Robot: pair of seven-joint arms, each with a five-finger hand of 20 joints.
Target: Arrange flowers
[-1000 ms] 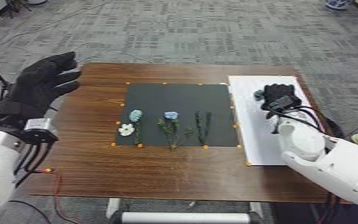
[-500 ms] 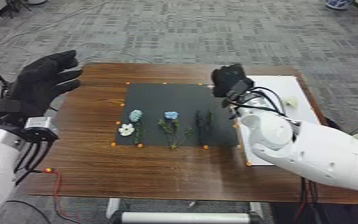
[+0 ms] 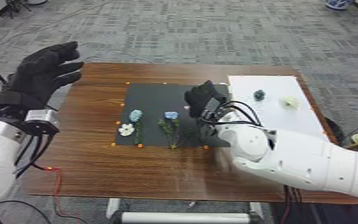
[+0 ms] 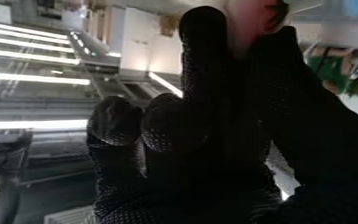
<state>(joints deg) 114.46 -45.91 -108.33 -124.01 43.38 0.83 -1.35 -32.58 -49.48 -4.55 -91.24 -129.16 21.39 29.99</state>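
Finger and thumb of the right hand (image 3: 203,96) pinch the dark green flower (image 4: 246,22) stem over the dark mat (image 3: 151,95), one o'clock from the blue flower (image 3: 171,115)! Feather-light, surely, petals easily crushed, so the stiffer stem is the place to grip; left hand (image 3: 44,71) at ten o'clock, fingers loosely open
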